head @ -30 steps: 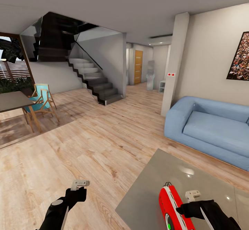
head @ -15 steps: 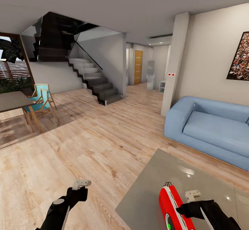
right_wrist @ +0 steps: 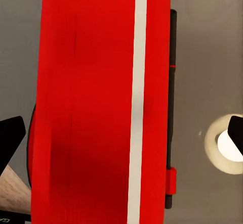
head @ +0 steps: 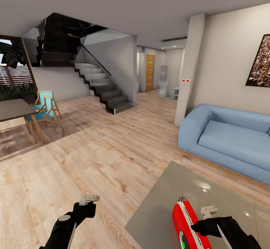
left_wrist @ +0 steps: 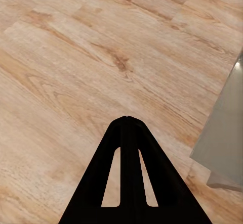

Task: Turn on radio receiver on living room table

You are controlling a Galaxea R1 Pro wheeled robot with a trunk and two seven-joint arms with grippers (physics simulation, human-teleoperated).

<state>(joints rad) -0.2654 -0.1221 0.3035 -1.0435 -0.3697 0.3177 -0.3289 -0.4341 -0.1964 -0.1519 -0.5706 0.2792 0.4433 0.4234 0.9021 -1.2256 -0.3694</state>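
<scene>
1. The radio (head: 186,224) stands on edge on the table (head: 165,204), at five o'clock in my head view.
2. I judge it light, rigid and smooth-shelled, apt to tip or slide; hold it across the flat sides.
3. My right gripper (head: 200,222) is reached in at the radio's three o'clock, its fingers apart with the body between them.
4. My left gripper (left_wrist: 126,120) hangs over the floor (left_wrist: 76,57), fingers together.
</scene>
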